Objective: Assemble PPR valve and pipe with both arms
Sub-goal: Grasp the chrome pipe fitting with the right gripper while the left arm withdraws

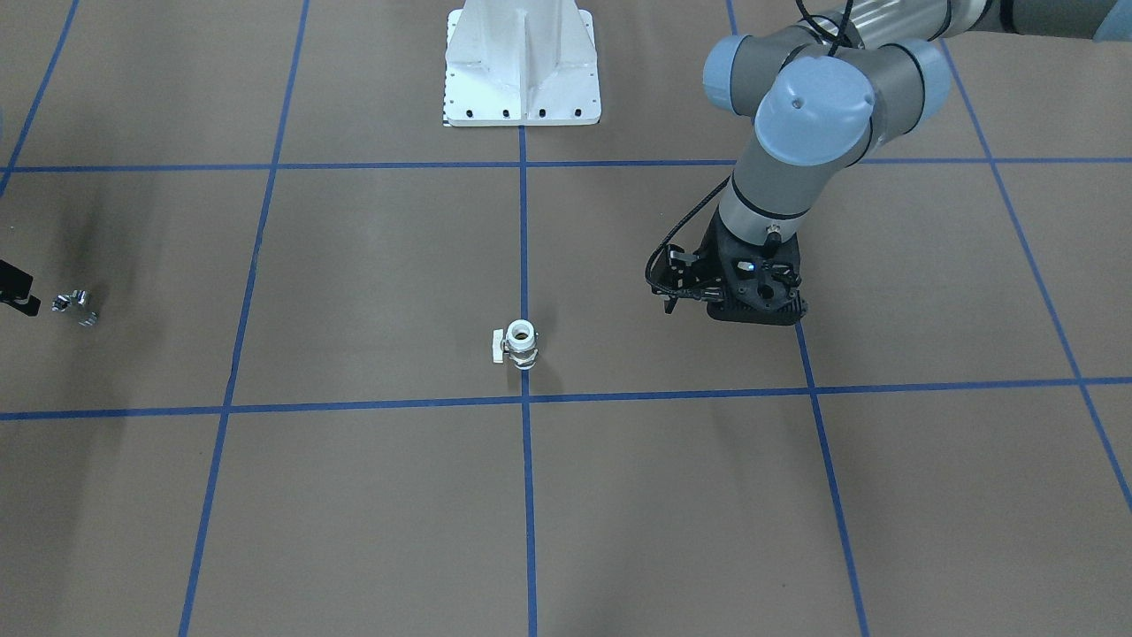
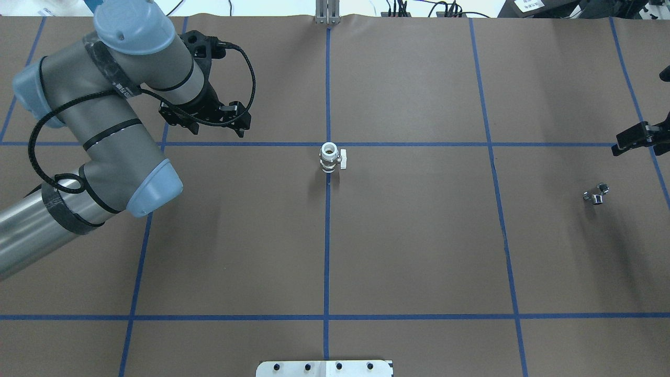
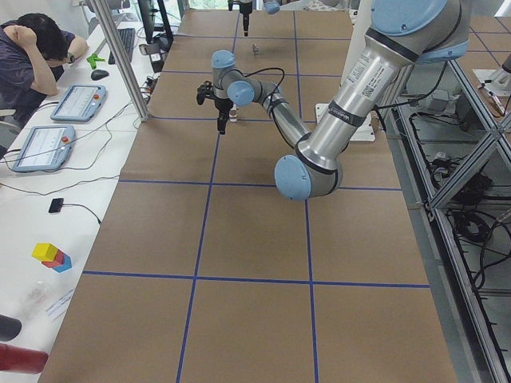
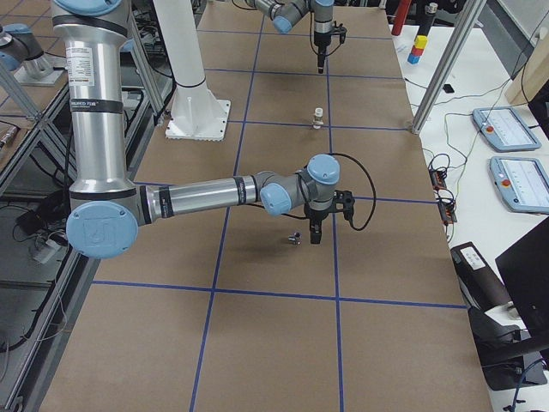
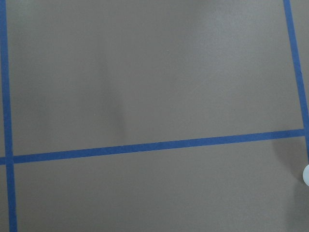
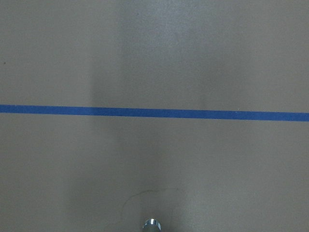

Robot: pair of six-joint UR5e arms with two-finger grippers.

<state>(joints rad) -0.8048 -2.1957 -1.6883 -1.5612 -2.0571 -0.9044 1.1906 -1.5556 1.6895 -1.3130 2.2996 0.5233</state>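
The PPR valve (image 1: 520, 343) stands upright on the centre blue line, white ring end up, white handle to one side; it also shows in the overhead view (image 2: 331, 157). The pipe (image 2: 595, 195), a tiny shiny metal fitting, lies far to my right and shows at the front view's left edge (image 1: 75, 305). My left gripper (image 2: 207, 112) points down over bare table, well left of the valve; its fingers are open below the wrist. My right gripper (image 2: 639, 137) hangs near the pipe, mostly cut off by the view's edge. Neither holds anything that I can see.
The white bolted pedestal (image 1: 522, 66) stands at the robot's base. Blue tape lines (image 1: 523, 221) divide the brown table. In the exterior left view an operator (image 3: 36, 48) sits at a side desk with tablets (image 3: 77, 102).
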